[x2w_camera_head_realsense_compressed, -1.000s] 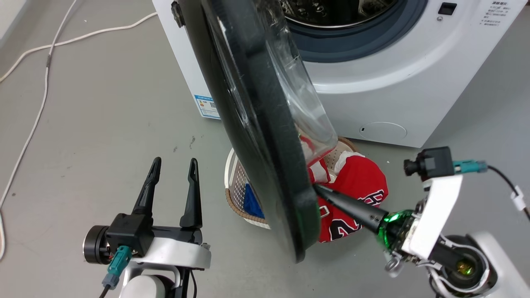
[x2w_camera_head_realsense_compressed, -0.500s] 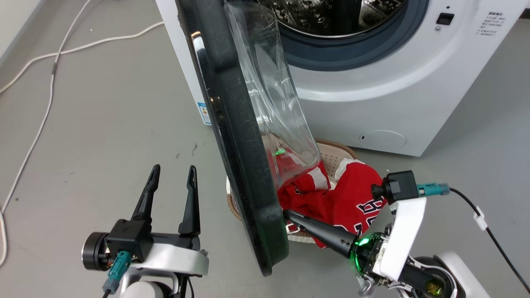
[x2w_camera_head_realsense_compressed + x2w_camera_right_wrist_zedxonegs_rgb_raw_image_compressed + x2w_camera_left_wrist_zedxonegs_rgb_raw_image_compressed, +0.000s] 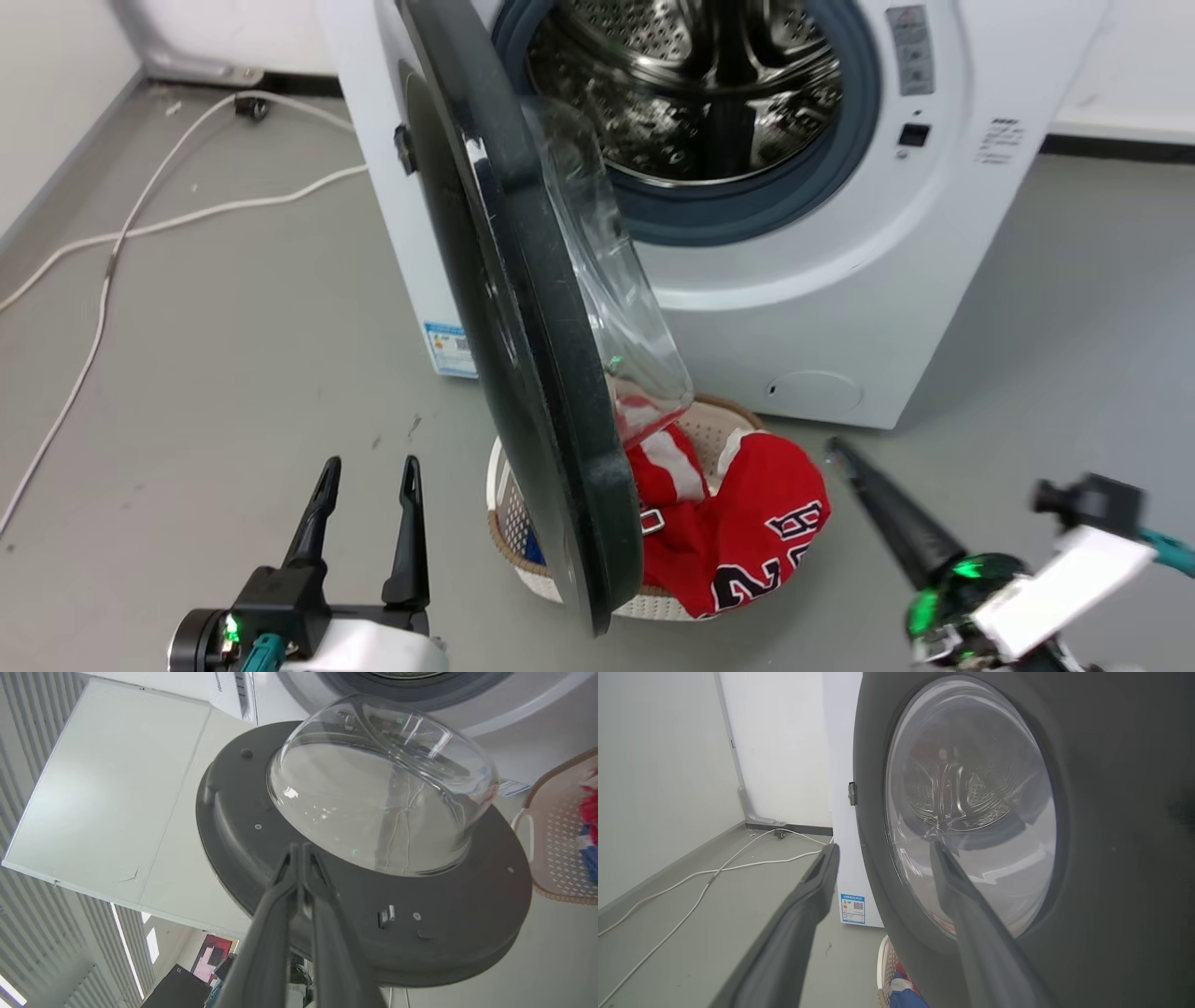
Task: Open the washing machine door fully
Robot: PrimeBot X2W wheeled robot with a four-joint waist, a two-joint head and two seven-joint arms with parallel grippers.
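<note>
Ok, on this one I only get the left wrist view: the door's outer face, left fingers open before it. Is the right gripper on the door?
Observer: No. In the head view the right gripper sits apart from the washing machine door, to its right, fingers shut on nothing.
Operator: How wide is the door?
Observer: Roughly square to the washing machine front; the drum is uncovered.
Operator: What's in the laundry basket?
Observer: A red jersey with black lettering.
</note>
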